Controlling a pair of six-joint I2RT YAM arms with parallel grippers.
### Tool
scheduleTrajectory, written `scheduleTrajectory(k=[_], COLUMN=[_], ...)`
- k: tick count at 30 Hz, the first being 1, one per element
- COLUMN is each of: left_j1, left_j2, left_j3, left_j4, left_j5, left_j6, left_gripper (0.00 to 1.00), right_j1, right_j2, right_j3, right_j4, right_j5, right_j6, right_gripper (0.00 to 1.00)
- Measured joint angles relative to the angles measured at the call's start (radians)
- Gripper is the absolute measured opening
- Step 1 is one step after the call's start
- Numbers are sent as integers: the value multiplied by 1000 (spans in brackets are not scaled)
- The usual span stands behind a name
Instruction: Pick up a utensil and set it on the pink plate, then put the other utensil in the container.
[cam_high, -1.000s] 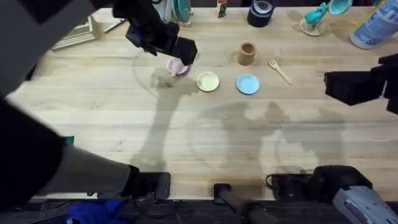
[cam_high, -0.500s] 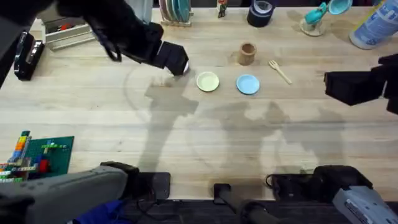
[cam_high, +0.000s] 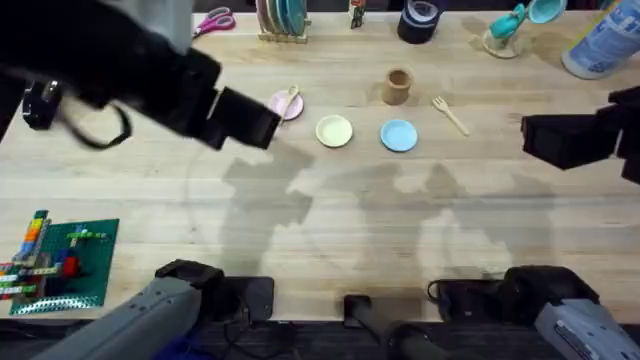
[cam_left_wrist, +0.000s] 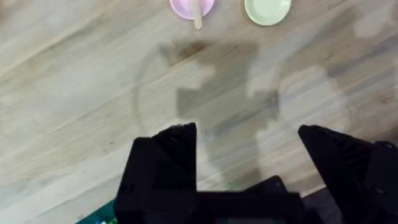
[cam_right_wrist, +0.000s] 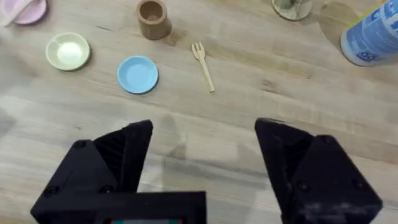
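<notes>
Pale wood table (cam_high: 330, 220): pink plate (cam_high: 284, 106), yellow plate (cam_high: 334, 131), blue plate (cam_high: 399, 135), cup (cam_high: 398, 86), fork (cam_high: 450, 114)

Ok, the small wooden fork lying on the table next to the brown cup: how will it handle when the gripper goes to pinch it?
The small pale wooden fork looks thin and light, so probably stiff but apt to skid. It lies flat on the wooden table, leaving little edge to catch. Its slim handle could pivot if pinched off-centre.

spoon (cam_high: 291, 97) lying on pink plate (cam_high: 281, 109), fork (cam_high: 450, 113) beside cup (cam_high: 398, 86)

Three small plates (cam_high: 333, 131) (pink, yellow, blue), one spoon (cam_high: 290, 98), one fork (cam_high: 450, 114), one wooden cup (cam_high: 398, 86)
</notes>
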Motion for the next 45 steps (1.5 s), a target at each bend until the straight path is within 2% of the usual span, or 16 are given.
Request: scheduleTrajectory(k=[4, 9, 25, 31, 45], left_j1=[0, 0, 0, 0, 0], left_j2=[-100, -237, -516, -533, -533], left_j3=[-18, -117, -472, -509, -510], left_j4=[2, 22, 266, 329, 333], left_j5=[25, 63, 164, 172, 173], left_j6=[38, 72, 85, 85, 85], left_gripper=[994, 994, 993, 994, 994], right_j1=[0, 0, 0, 0, 0], right_j2=[0, 0, 0, 0, 21], right_j3=[0, 0, 0, 0, 0], right_j4=[0, 0, -6, -64, -57], right_j5=[0, 0, 0, 0, 0], right_j6=[0, 0, 1, 0, -51], right_gripper=[997, 998, 998, 998, 998])
